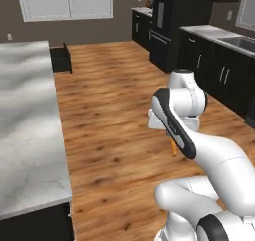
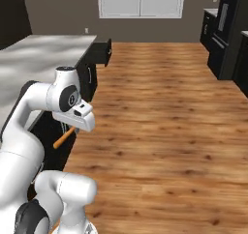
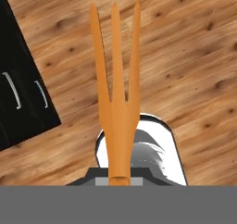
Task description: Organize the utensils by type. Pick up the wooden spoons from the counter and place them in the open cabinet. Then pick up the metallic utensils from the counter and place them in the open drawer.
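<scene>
The gripper (image 3: 118, 179) is clamped shut on the orange fork (image 3: 115, 93), tines pointing to twelve o'clock over the wood floor (image 3: 185, 56). Metallic step underway, it seems; next comes carrying it to the open drawer (image 2: 102, 51) in the kitchen island.

Bright orange fork (image 3: 116, 98), grey-veined white counter (image 1: 25, 130), black cabinets (image 3: 21, 98)

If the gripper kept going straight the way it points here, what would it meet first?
Most likely the wooden floor. The gripper, shut on the orange fork, points down at bare planks, with the black base cabinets off to one side. The fork's tines would touch before the fingers; depth is unclear.
</scene>
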Available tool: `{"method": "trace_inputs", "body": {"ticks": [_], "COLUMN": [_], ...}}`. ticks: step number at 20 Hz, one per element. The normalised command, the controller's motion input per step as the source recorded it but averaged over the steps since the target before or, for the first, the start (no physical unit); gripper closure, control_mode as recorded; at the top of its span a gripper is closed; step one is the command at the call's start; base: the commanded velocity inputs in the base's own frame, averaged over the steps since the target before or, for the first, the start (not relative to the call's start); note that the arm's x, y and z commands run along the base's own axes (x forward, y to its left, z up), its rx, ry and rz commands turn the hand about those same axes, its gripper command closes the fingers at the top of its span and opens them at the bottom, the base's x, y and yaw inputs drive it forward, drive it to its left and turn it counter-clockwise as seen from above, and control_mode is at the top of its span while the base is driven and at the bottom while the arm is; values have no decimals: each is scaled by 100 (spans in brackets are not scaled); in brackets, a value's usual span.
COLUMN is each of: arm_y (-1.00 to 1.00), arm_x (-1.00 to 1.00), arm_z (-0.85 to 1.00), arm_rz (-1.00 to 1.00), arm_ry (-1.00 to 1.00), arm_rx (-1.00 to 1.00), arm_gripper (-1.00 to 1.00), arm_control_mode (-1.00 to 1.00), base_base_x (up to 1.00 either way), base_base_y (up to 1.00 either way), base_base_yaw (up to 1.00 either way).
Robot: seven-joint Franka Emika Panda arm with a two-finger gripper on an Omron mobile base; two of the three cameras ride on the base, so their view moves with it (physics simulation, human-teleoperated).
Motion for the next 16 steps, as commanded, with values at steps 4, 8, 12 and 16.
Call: {"method": "trace_inputs", "body": {"ticks": [4, 8, 12, 16], "arm_y": [0, 0, 0, 0], "arm_x": [0, 0, 0, 0], "arm_z": [0, 0, 0, 0], "arm_rz": [0, 0, 0, 0], "arm_ry": [0, 0, 0, 0], "arm_rx": [0, 0, 0, 0], "arm_gripper": [100, 100, 100, 100], "arm_control_mode": [100, 100, 100, 100], "base_base_x": [82, 84, 99, 100], "base_base_y": [-50, -52, -43, -37], "base_base_yaw": [27, 23, 16, 15]}}
